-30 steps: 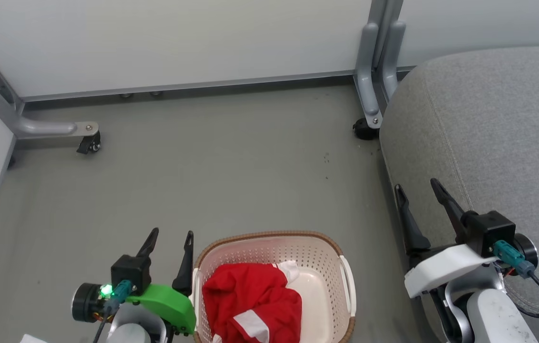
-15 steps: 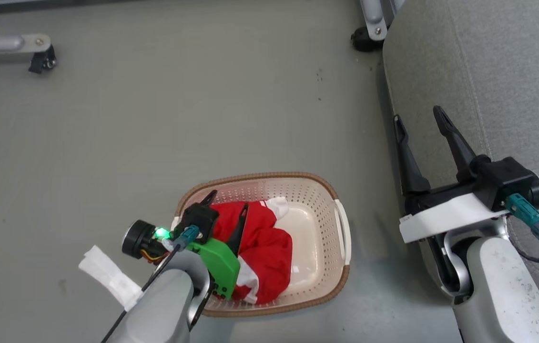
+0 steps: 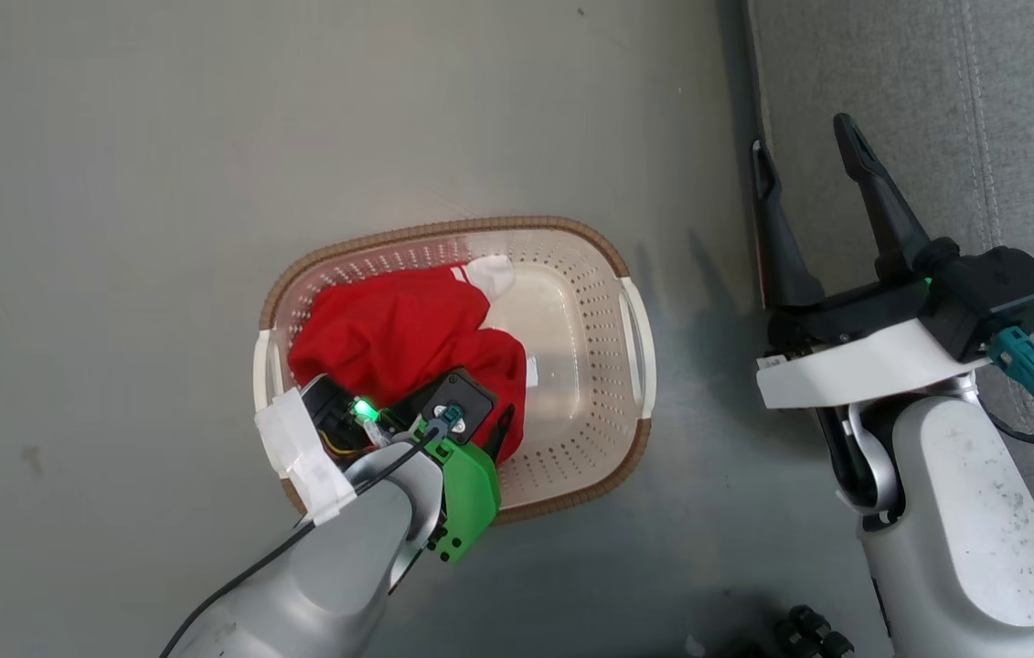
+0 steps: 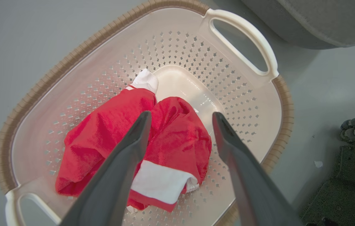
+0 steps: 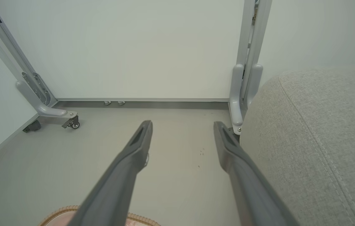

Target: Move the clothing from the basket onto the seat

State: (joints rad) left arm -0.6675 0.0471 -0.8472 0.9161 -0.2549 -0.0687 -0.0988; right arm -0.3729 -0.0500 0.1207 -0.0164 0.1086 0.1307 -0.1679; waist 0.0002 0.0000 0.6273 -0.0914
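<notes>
Left gripper (image 4: pixel 181 114) — spread, seemingly above clothing (image 4: pixel 102 135).

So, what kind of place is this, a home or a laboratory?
Probably a test room staged as a home: bare grey floor, white partition panels on wheeled metal feet, one seat beside a basket.

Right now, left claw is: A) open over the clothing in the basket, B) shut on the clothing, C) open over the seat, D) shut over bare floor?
A: the left claw is spread wide and points down at the clothing, which lies in the basket.
</notes>
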